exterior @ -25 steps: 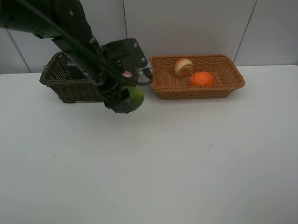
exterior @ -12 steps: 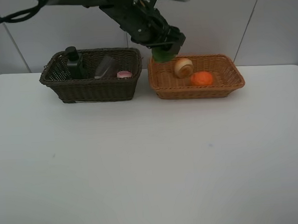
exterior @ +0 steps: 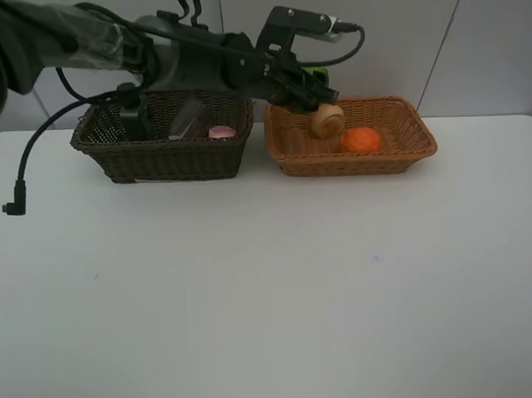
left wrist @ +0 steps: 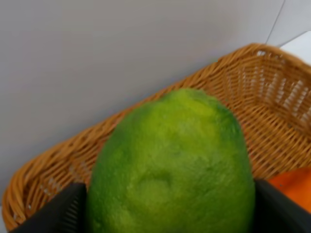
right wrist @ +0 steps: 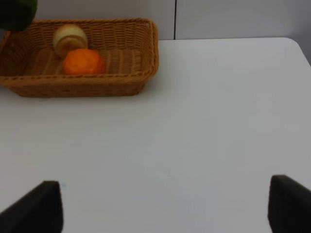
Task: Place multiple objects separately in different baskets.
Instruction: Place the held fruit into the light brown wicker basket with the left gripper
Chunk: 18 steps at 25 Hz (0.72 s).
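Wicker fills part of what we are seeing through the left wrist camera: the shallow light orange-tan wicker basket [left wrist: 272,97] is lying under a large bumpy green fruit [left wrist: 172,165], and our left gripper [left wrist: 170,213] is clamping that fruit between its two dark fingers [left wrist: 53,213], one showing on each side of it. From the high camera we are finding the same gripper [exterior: 306,83] reaching across over the back left part of the tan basket [exterior: 398,156], with only a sliver of the green fruit [exterior: 316,72] showing at its tip. Inside that basket a pale round red-yellow fruit [exterior: 327,119] is sitting just beside a bright orange [exterior: 360,140], the two apparently touching. To the left, a deeper dark brown wicker basket [exterior: 161,155] is standing next to the tan one, holding a dark green pump bottle [exterior: 133,112], a translucent grey cup [exterior: 188,118] lying tilted, and a pink bottle [exterior: 221,131] of which we are seeing only the pink top. Both baskets are resting on a white table [exterior: 271,288]. Through the right wrist camera we are seeing our right gripper [right wrist: 165,204] over bare table, well apart from the tan basket, its fingers [right wrist: 36,206] standing wide apart with nothing between them.
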Each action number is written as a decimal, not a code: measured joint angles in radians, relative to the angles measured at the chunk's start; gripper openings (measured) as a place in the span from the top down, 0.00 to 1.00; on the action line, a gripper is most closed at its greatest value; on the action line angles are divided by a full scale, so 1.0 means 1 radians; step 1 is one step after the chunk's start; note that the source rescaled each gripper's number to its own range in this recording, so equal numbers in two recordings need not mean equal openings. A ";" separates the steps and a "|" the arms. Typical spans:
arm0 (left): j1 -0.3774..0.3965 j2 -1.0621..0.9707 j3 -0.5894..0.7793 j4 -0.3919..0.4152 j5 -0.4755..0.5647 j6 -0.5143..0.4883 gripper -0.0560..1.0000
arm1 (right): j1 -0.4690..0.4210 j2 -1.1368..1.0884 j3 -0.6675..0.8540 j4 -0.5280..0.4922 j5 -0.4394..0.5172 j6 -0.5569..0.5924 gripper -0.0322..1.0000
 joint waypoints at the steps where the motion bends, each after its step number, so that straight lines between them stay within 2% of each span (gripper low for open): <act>1: 0.000 0.015 0.000 0.000 -0.006 0.000 0.32 | 0.000 0.000 0.000 0.000 0.000 0.000 0.12; 16: 0.000 0.061 0.000 -0.001 -0.018 0.000 0.32 | 0.000 0.000 0.000 0.000 0.000 0.000 0.12; 17: 0.000 0.061 0.000 -0.001 -0.016 0.000 0.28 | 0.000 0.000 0.000 0.000 0.000 0.000 0.12; 18: 0.000 0.061 0.000 -0.001 -0.016 0.000 0.20 | 0.000 0.000 0.000 0.000 0.000 0.000 0.12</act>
